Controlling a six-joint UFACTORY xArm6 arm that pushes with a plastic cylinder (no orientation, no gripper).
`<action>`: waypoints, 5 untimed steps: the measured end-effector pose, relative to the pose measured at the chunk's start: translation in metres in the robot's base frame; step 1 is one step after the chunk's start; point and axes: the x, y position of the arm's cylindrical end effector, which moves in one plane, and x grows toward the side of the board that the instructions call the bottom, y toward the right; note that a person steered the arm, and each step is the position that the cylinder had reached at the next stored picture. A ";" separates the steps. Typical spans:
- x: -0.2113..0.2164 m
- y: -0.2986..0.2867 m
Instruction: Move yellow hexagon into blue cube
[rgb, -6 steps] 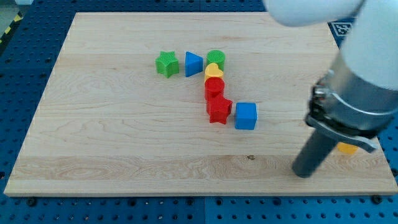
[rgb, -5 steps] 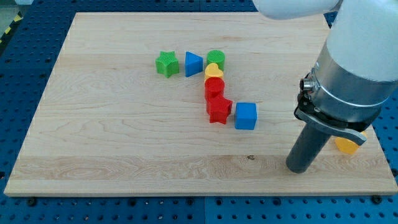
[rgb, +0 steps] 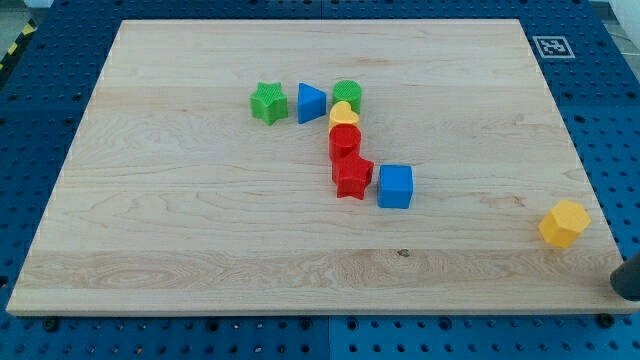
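The yellow hexagon (rgb: 564, 222) lies near the board's right edge, low in the view. The blue cube (rgb: 395, 186) sits near the board's middle, far to the hexagon's left, next to a red star (rgb: 352, 177). Only the dark lower end of my rod shows at the view's bottom right corner; my tip (rgb: 623, 292) is at the board's bottom right corner, below and right of the yellow hexagon and apart from it.
Above the red star stand a red block (rgb: 345, 142), a yellow heart (rgb: 344, 115) and a green cylinder (rgb: 347, 94). A blue triangle (rgb: 311, 103) and a green star (rgb: 268, 103) lie to their left. The wooden board (rgb: 180, 230) rests on a blue pegboard.
The arm has swung out of the view to the bottom right, uncovering the yellow hexagon. My tip moved from left of the hexagon to below and right of it. No block visibly moved.
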 end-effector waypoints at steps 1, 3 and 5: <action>-0.012 -0.006; -0.029 0.000; -0.042 -0.007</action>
